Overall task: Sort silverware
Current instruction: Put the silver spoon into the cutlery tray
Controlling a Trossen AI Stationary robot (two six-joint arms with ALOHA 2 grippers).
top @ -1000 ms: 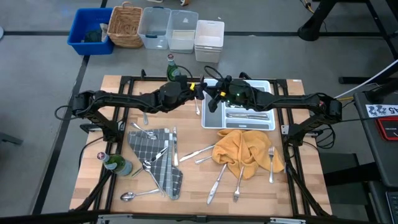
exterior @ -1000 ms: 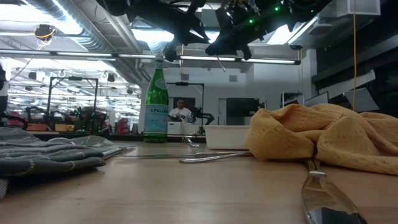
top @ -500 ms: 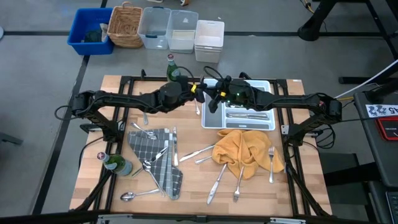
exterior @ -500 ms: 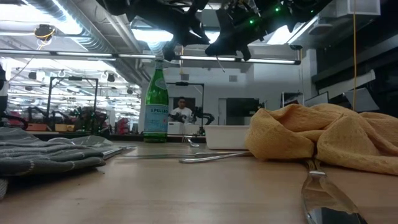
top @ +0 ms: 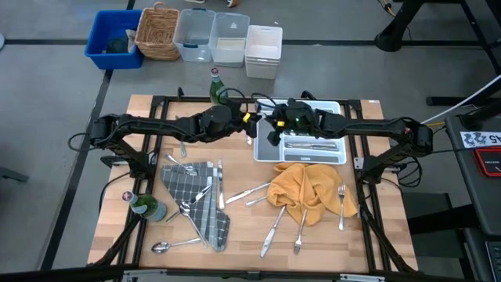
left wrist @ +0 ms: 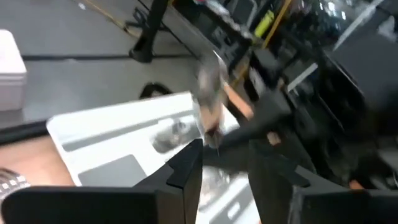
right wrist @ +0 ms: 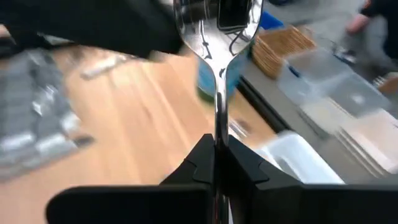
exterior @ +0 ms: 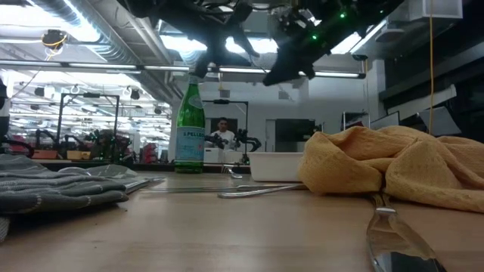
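The desk [top: 243,157] carries everything: a white tray [top: 338,153] near its far right corner, a yellow cloth [top: 307,188] just in front of the tray, a grey cloth [top: 197,197] toward the left edge, and a green bottle [top: 217,84] at the far edge. The silverware [top: 249,193] lies scattered between and on the two cloths, with a fork [top: 341,205] near the right edge, a spoon [top: 166,247] by the near left corner, and a few pieces already in the tray [top: 313,146].

Both arms stretch level across the far half of the desk and meet at the tray's left end, apparently to pass one piece from one to the other. The right gripper [right wrist: 216,163] is clamped on the handle of a spoon [right wrist: 216,37], bowl pointing away from the wrist, so it can be lowered into a tray compartment. The left gripper [left wrist: 225,163] has its fingers apart just beside that spoon [left wrist: 210,93], over the tray [left wrist: 118,127]; it looks to have let go and holds nothing.
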